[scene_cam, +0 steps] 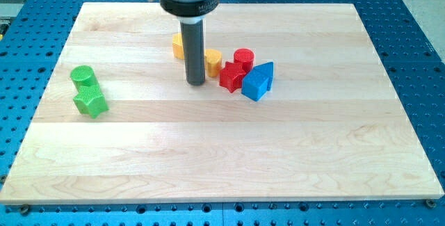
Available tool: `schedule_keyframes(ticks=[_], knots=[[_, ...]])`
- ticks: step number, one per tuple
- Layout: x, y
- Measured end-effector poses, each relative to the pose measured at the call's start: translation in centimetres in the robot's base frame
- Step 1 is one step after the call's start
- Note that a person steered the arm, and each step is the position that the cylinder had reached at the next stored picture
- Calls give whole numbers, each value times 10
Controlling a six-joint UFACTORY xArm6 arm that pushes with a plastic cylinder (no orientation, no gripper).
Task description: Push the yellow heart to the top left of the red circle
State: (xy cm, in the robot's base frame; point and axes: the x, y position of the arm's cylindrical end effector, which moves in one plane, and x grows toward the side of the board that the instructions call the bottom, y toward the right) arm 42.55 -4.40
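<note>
The red circle (243, 57) stands right of the board's middle, near the view's top. A yellow block (212, 62) sits just left of it, touching or nearly touching the red star (231, 76); its shape is partly hidden by my rod. A second yellow block (179, 45) lies further left, also half hidden behind the rod. I cannot tell which of them is the heart. My tip (195, 83) rests on the board just below and between the two yellow blocks, left of the red star.
A blue block (257, 81) touches the red star on its right. A green cylinder (83, 76) and a green star (90, 103) sit together at the view's left. The wooden board (222, 156) lies on a blue perforated table.
</note>
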Motion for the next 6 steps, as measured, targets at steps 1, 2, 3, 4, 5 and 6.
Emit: schedule_keyframes(ticks=[1,2,3,4,5,6], knots=[[13,12],[2,24],[-30,25],[-61,25],[-65,24],[-62,24]])
